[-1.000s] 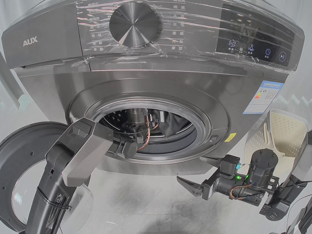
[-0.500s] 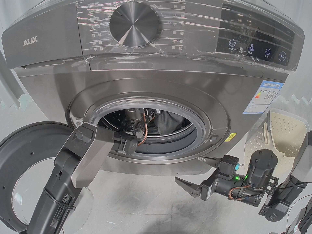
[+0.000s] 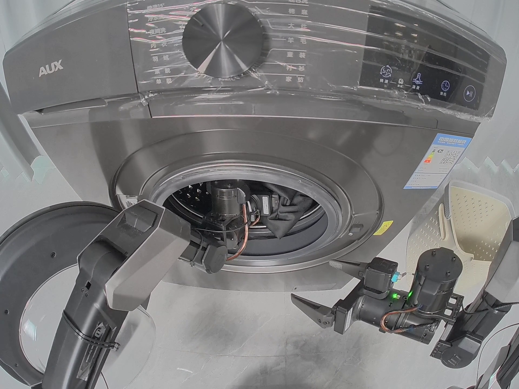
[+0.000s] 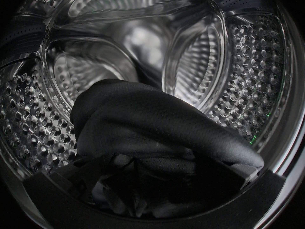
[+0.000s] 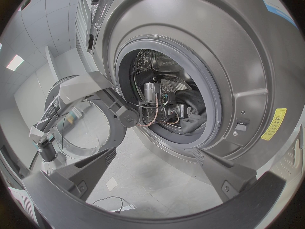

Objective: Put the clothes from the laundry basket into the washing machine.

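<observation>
Dark garment (image 3: 286, 212): you will find it inside the drum (image 4: 254, 80) of the washing machine (image 3: 259, 136), bunched at the tip of the left gripper (image 3: 270, 207), at about 3 o'clock of the arm's wrist in the head view. One corner hangs toward 6 o'clock, just above the lower door seal (image 5: 209, 93).

Tool state: the left gripper reads as wide open at the garment. The cloth stands up in a humped fold off the drum wall.

The right gripper (image 3: 313, 282) is spread wide and holds nothing. It sits outside the machine at 5 o'clock of the opening. The laundry basket (image 3: 481, 217) stands at 4 o'clock, and the part you can see holds no clothing. The door (image 3: 43, 255) lies open at 8 o'clock.

Handling assessment: expect a light, limp knit with no stiffness and nothing fragile. It will drape and trail, so a loose corner could catch on the seal lip. Take hold at a thick gathered fold, not a single edge.
</observation>
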Robot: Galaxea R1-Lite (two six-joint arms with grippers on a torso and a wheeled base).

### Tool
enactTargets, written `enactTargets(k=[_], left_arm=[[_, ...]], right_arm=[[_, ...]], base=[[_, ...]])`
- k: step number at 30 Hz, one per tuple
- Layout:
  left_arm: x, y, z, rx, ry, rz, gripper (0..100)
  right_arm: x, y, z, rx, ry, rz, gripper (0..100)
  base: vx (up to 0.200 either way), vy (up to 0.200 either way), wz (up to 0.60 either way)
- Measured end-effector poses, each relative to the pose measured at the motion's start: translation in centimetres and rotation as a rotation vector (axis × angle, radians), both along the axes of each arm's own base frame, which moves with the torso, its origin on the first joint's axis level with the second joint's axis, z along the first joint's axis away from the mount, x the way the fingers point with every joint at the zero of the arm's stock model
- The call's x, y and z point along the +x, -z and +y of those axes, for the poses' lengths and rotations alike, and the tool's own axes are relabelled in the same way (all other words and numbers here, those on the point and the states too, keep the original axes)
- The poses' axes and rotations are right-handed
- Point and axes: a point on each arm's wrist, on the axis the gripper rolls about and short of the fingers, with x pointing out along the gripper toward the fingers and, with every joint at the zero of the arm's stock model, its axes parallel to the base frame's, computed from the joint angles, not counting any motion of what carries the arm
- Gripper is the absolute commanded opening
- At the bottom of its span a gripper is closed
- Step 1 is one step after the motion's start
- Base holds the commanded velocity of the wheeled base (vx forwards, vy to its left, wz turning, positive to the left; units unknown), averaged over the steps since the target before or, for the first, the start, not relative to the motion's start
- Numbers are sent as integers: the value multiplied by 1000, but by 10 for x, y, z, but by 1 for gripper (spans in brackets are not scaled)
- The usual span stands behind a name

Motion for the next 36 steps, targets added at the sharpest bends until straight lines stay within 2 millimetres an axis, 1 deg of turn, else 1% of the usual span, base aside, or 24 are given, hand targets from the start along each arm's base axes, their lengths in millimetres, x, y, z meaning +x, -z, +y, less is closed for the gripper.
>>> enactTargets(k=[6, 12, 18, 23, 26, 29, 32, 36], left_arm=[[-26, -8, 2, 34, 27, 59, 100], [-59, -14, 6, 74, 57, 120, 100], [-96, -28, 10, 94, 112, 143, 100], [-120, -34, 10, 110, 185, 163, 100], [-129, -32, 8, 127, 233, 178, 100], [-131, -27, 6, 140, 253, 186, 100], [-128, -21, 2, 142, 270, 180, 100], [-118, -15, -4, 136, 278, 166, 100]], right_arm=[[1, -1, -1, 1, 5, -1, 100], [1, -1, -3, 2, 10, -3, 100], [1, -3, -4, 4, 13, -7, 100], [1, -4, -4, 9, 14, -13, 100], [1, -5, -4, 10, 14, -16, 100], [1, -5, -5, 11, 14, -17, 100], [1, -6, -5, 12, 14, -18, 100], [1, -6, -4, 12, 14, -18, 100]], base=[[0, 0, 0], [0, 0, 0], [0, 0, 0], [0, 0, 0], [0, 0, 0], [0, 0, 0], [0, 0, 0], [0, 0, 0]])
